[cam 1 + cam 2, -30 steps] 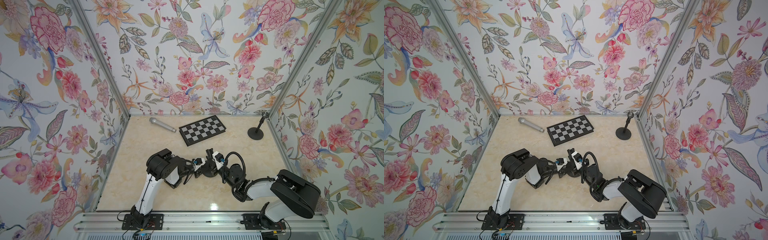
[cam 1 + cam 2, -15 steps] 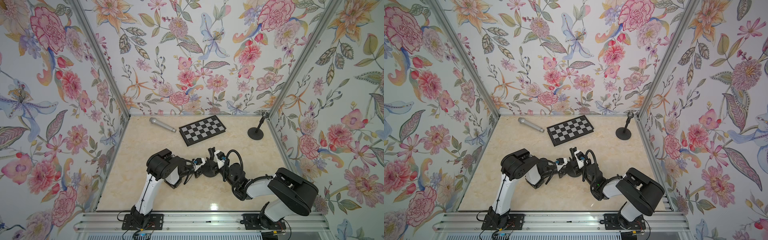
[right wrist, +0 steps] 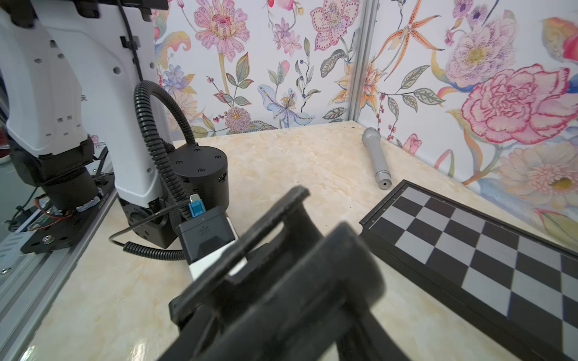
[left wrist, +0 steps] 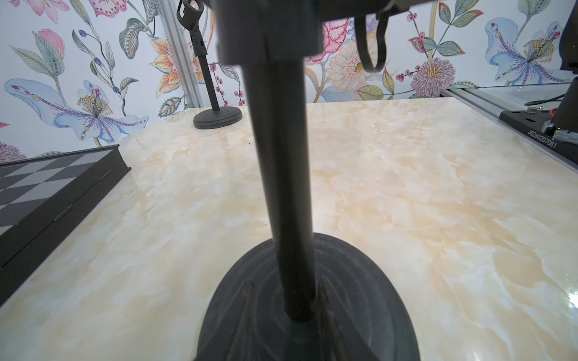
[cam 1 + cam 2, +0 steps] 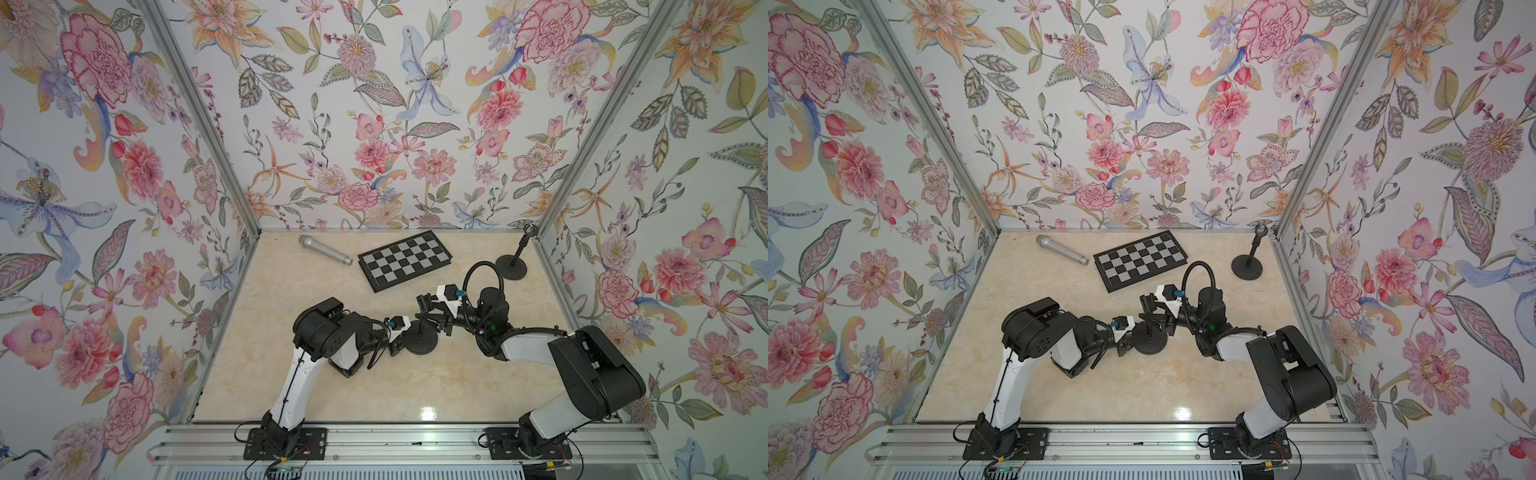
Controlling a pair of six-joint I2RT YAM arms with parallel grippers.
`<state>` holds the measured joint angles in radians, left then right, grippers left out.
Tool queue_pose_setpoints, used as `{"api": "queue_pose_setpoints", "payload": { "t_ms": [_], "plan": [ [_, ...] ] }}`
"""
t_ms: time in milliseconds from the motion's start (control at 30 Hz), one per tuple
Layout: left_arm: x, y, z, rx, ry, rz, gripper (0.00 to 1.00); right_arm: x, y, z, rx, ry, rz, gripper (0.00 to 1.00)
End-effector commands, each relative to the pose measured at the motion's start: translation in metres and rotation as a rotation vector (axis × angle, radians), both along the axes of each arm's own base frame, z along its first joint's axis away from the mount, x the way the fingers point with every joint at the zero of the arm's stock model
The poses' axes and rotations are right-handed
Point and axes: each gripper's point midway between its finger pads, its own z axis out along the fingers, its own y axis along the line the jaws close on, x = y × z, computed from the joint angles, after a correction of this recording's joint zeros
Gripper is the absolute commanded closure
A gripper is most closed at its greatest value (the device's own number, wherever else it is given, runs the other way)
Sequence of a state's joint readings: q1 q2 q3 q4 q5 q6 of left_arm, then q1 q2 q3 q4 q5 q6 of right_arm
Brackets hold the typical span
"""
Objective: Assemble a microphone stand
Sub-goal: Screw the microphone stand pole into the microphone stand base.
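**Mid-table assembly: grip states unconfirmed**

Far left: silver handheld microphone (image 5: 325, 249), lying flat. Left gripper (image 5: 400, 343) straddles the black pole (image 4: 283, 162) at its foot, over the round black base (image 5: 424, 344), mid-table; clamping unconfirmed. Far centre: chequered board (image 5: 405, 260). Right gripper (image 5: 430, 312) at pole top; jaw state unclear. Far right: second black stand (image 5: 512, 267).

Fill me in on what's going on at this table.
A black stand is upright mid-table, being assembled. The left end effector clamps it low, at the round base. The right end effector is at the top of the pole; whether it grips there is unclear. The silver microphone lies unmounted near the back wall beside a chessboard. A second stand, with a clip on top, is in the far corner.
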<state>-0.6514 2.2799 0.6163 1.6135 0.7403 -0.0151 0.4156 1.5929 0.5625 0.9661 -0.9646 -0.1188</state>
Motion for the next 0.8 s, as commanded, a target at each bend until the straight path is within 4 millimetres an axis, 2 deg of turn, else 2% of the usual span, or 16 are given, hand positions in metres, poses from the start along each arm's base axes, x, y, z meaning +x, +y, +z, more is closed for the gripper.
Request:
{"api": "queue_pose_setpoints", "payload": {
  "t_ms": [0,200,333,367,433,533,600,667,767],
  "plan": [
    [0.001,0.022,-0.035,0.031,-0.071,0.111,0.65,-0.022,0.006,0.004,0.009,0.039,0.200,0.49],
    [0.000,0.022,-0.035,0.030,-0.071,0.104,0.65,-0.023,0.008,-0.004,-0.022,0.075,0.256,0.71],
    [-0.001,0.022,-0.035,0.031,-0.069,0.100,0.65,-0.010,0.004,-0.010,-0.050,0.051,0.149,0.91],
    [-0.001,0.022,-0.035,0.032,-0.070,0.104,0.65,-0.005,0.002,-0.011,-0.060,0.039,0.100,0.99],
    [0.000,0.022,-0.034,0.030,-0.073,0.106,0.65,0.004,-0.004,-0.011,-0.067,0.018,0.002,1.00],
    [0.000,0.022,-0.035,0.031,-0.069,0.106,0.65,0.020,-0.020,-0.005,-0.014,-0.010,-0.249,1.00],
    [-0.001,0.022,-0.035,0.032,-0.069,0.108,0.65,0.030,-0.041,-0.002,0.051,-0.048,-0.529,1.00],
    [0.001,0.022,-0.035,0.030,-0.070,0.116,0.65,0.028,-0.059,-0.006,0.064,-0.085,-0.786,1.00],
    [0.000,0.022,-0.035,0.032,-0.067,0.114,0.65,0.018,-0.068,-0.021,0.032,-0.091,-1.051,1.00]
  ]
}}
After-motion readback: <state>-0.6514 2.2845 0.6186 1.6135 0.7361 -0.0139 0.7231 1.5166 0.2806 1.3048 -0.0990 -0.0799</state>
